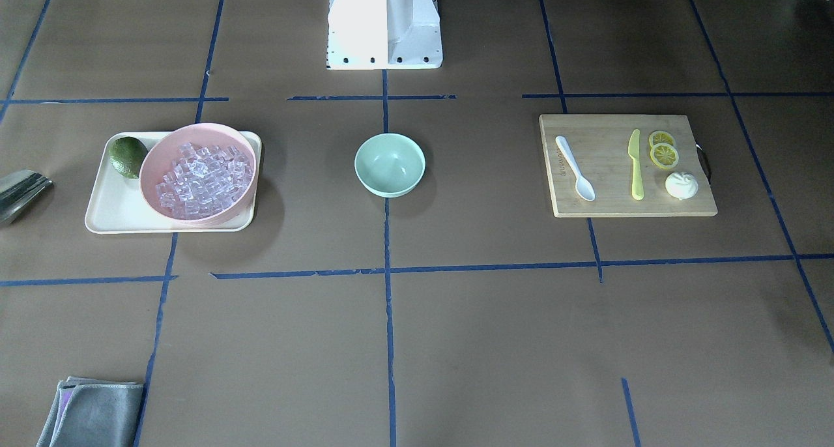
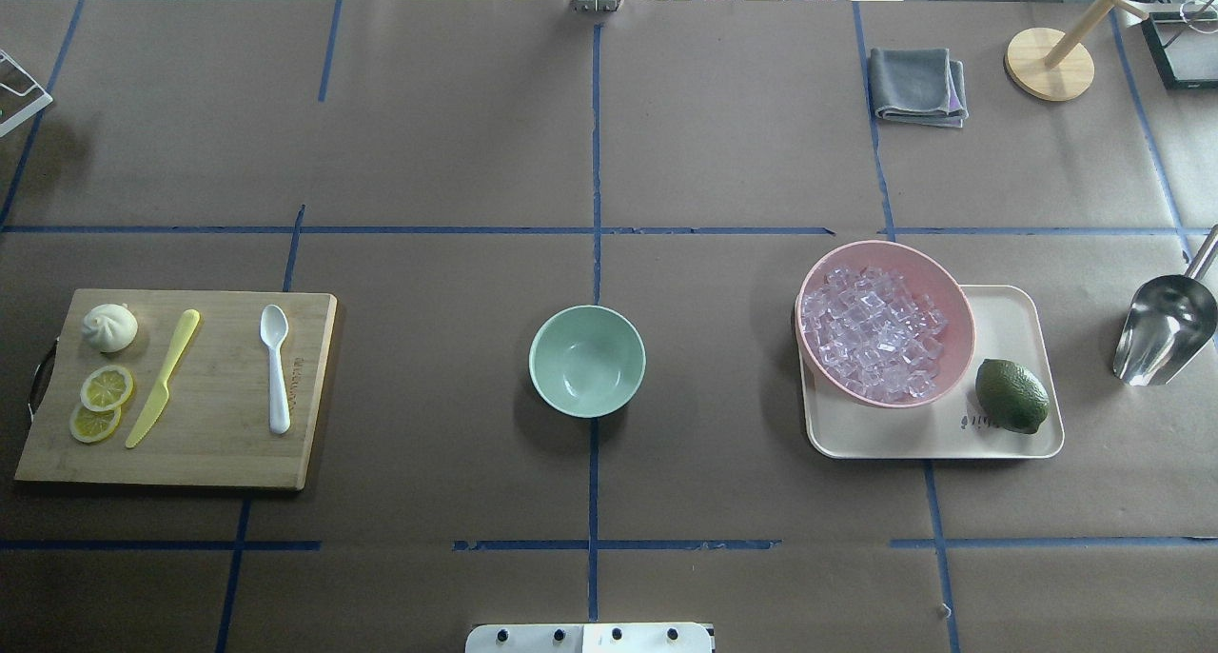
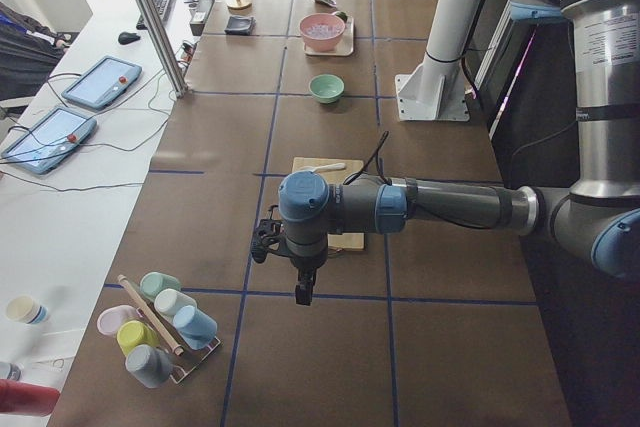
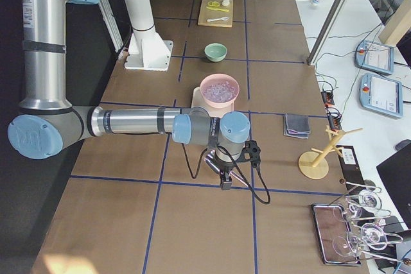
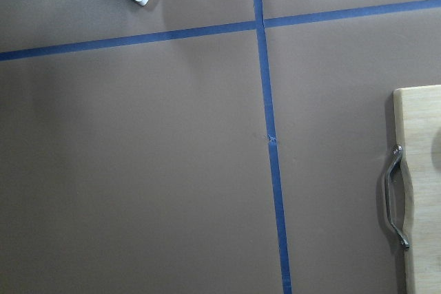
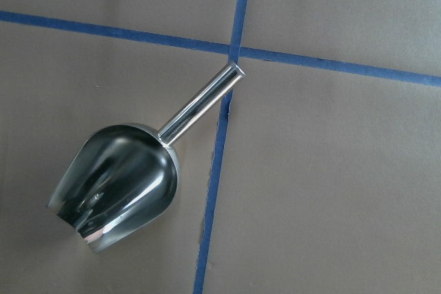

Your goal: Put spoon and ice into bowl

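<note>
White spoon (image 2: 275,367), bamboo board (image 2: 219,453) engraving (image 2: 297,386) illegible, tray (image 2: 1018,310) print (image 2: 969,422) illegible

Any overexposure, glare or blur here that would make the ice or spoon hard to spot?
Front-facing view: the robot base is blown out to white; the ice glints, yet cubes stay distinct. Overhead view: sharp, with a soft shadow beside the bowl and a crisp spoon. Right wrist view: the scoop carries mirror reflections but is in focus.
</note>
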Motion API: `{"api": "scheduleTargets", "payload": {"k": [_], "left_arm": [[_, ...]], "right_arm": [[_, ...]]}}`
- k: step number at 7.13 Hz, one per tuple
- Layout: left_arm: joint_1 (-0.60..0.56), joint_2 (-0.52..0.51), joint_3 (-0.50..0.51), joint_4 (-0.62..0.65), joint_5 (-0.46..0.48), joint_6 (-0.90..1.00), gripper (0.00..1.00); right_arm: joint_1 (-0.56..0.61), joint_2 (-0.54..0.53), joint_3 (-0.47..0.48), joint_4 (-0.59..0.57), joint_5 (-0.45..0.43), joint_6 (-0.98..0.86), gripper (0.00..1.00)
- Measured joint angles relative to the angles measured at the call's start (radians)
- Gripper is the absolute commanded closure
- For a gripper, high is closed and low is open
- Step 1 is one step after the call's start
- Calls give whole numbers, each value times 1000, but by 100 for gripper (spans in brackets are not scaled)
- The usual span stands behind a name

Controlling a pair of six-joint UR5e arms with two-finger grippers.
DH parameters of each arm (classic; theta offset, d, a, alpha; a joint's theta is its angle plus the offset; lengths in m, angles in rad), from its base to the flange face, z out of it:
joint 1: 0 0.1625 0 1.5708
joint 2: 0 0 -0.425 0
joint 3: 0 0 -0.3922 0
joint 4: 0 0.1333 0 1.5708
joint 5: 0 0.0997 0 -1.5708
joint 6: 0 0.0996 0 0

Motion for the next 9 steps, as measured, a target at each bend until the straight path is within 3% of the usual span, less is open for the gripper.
{"api": "scheduleTargets", "payload": {"k": [5, 9], "left_arm": [[23, -15, 0, -4, 4, -4, 0], [89, -151, 7, -69, -29, -109, 0]], "right_arm": [[-9, 4, 8, 6, -1, 0, 0], [-43, 11, 12, 53, -2, 38, 0]]}}
